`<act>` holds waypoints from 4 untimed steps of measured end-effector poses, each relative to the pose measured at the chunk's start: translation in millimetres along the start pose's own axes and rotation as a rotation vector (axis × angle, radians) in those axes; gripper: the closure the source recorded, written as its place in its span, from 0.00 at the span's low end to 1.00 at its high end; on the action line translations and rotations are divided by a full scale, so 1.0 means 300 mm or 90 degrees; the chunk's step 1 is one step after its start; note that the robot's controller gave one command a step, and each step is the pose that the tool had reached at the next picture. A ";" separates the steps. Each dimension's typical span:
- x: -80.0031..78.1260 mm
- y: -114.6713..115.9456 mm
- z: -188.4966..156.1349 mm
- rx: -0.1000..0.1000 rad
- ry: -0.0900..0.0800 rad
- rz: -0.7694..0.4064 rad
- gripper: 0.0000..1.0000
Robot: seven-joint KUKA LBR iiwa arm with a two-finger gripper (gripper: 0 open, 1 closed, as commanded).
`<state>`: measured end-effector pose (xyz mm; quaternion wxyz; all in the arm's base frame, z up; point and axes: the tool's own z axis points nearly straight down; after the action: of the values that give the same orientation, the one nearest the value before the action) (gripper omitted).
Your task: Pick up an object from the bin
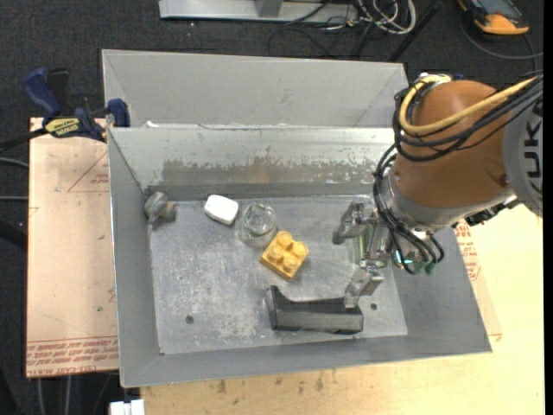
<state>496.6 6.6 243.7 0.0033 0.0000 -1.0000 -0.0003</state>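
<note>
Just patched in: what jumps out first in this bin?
The orange-covered wrist looms at the right of the grey metal bin, its gripper low by the right end of a dark grey angled plastic piece near the front wall. Next, a yellow studded block sits mid-floor, with a clear cup-like thing and a white rounded block toward the back left.

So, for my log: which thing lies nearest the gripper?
The dark grey angled piece at the front; its right end lies by the gripper. The yellow block and clear cup lie further left.
</note>
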 end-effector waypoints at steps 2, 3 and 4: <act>0.007 -0.003 0.234 0.000 -0.007 0.005 0.00; 0.021 -0.005 0.394 -0.001 -0.001 0.013 0.00; 0.007 0.019 0.339 -0.001 -0.005 0.130 0.00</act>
<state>493.8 12.3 141.9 -0.0008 -0.1017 -0.9948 -0.0006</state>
